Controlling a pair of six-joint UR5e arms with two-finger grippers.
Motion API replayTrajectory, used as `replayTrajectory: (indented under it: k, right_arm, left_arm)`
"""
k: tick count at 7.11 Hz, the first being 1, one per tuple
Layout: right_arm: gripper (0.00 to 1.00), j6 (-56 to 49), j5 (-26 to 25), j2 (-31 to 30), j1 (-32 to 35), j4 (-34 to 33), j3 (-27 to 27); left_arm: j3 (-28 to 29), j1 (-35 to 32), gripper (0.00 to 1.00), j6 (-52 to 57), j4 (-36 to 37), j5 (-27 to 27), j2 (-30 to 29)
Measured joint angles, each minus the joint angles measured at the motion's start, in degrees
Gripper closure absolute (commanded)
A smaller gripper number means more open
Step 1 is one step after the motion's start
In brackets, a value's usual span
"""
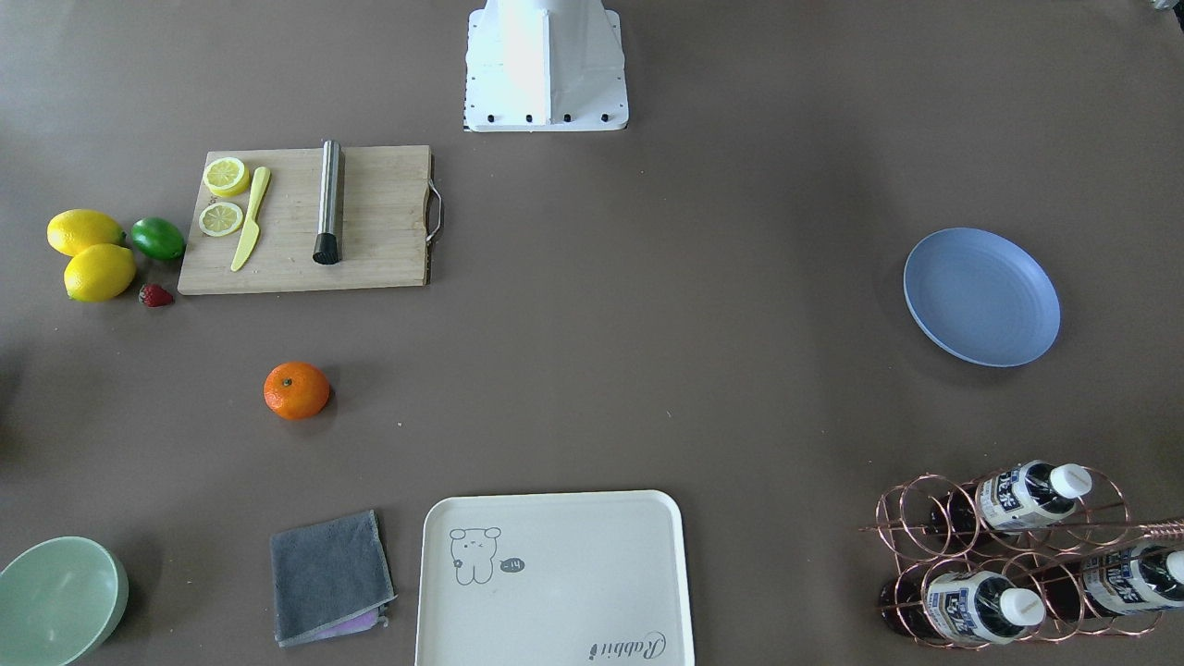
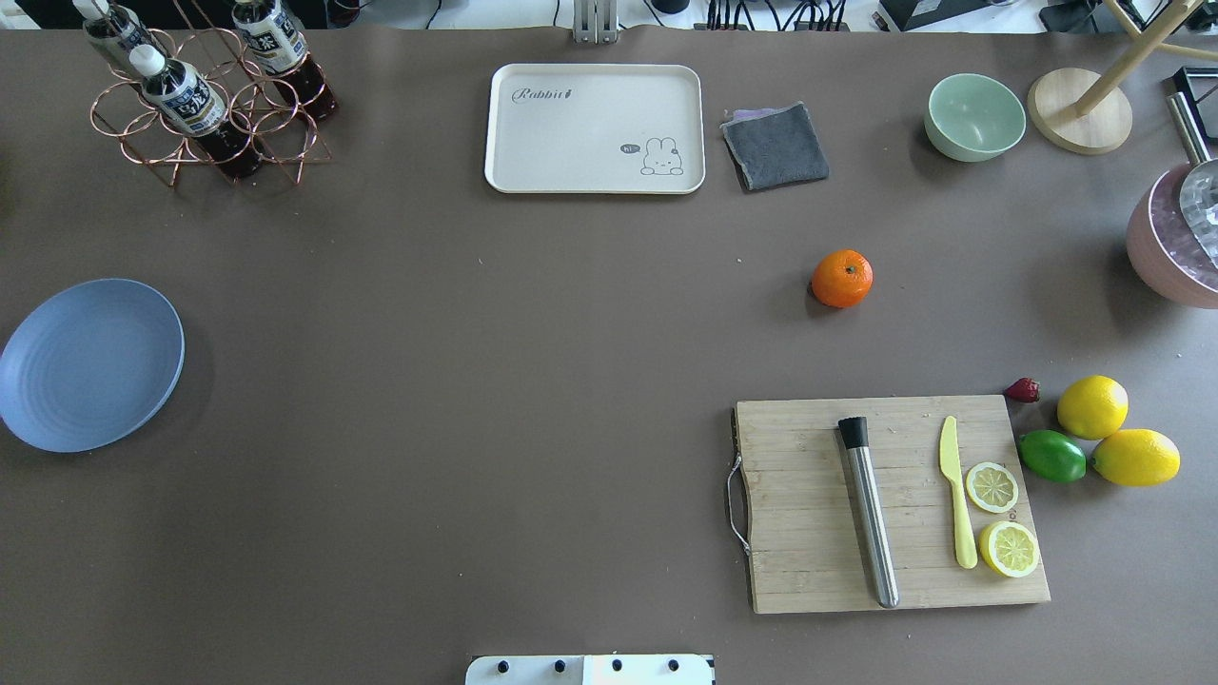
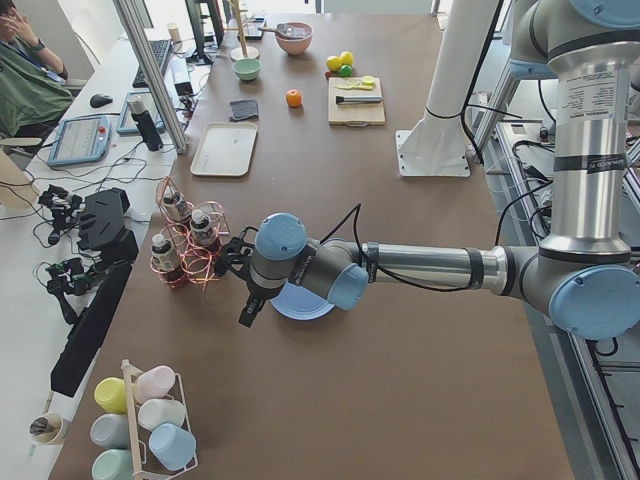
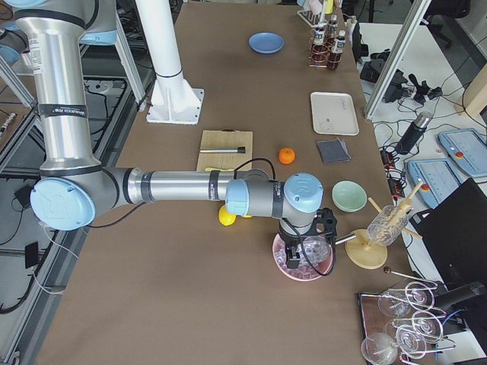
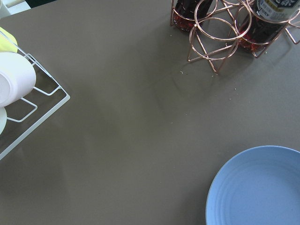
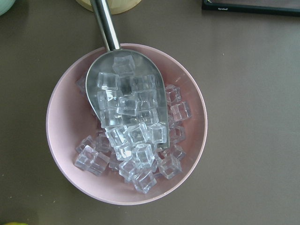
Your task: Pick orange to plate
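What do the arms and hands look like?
The left arm and right arm are silver tubes with grey joints and light-blue round caps. A black cable runs along each forearm to the black left hand and right hand.

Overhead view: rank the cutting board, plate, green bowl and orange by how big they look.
Largest to smallest:
1. cutting board
2. plate
3. green bowl
4. orange
The bowl lies farther from the camera, but the differences look plain enough to rank.

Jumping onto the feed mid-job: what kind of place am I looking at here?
Probably a robotics lab staged as a drinks-prep counter: a seated operator beside a teach pendant, plus a cutting board and a pink bowl of ice cubes on the table.
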Motion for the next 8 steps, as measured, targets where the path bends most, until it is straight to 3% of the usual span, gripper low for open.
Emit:
replayTrajectory:
  k: [4,6,8]
  right_arm:
    - [0.00,-0.02,0.18,0.16,0.00,0.04,0.41]
    - [0.00,1.09,0.20,1.24,-0.54,0.02,0.66]
    - [0.00,6.71,0.31,3.18,-3.53,0.07,1.82]
  left_arm:
    - [1.26,0.24,0.02,-1.39,-3.09,-1.96,0.85]
    - [2.07,3.68,0.02,-9.20,-5.66,-1.66,0.43]
    - [5.12,8.64,0.02,-18.71,-13.24,-1.19,0.24]
